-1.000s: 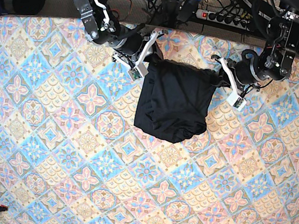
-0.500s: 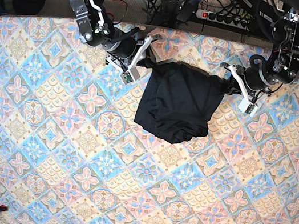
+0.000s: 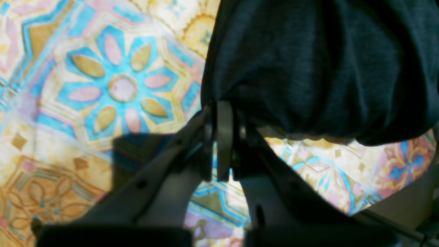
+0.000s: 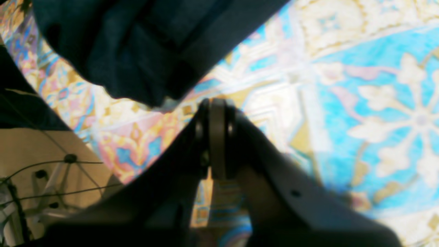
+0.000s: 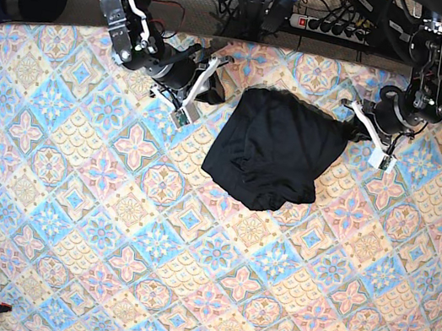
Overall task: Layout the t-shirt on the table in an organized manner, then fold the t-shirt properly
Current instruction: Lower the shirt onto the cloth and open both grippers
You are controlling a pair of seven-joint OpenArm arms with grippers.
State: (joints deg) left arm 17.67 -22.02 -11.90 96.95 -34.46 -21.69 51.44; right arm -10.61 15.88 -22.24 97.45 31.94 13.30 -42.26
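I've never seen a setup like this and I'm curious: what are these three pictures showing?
A robot with two arms works at a table covered in patterned cloth. The base picture looks down from above. The other two come from a camera on each wrist, looking along the pincers. A black t-shirt lies bunched between the arms. The left gripper, on the right in the overhead picture, is shut on the t-shirt's edge. The right gripper is shut too, but the cloth sits just beside its tips, seemingly not pinched.
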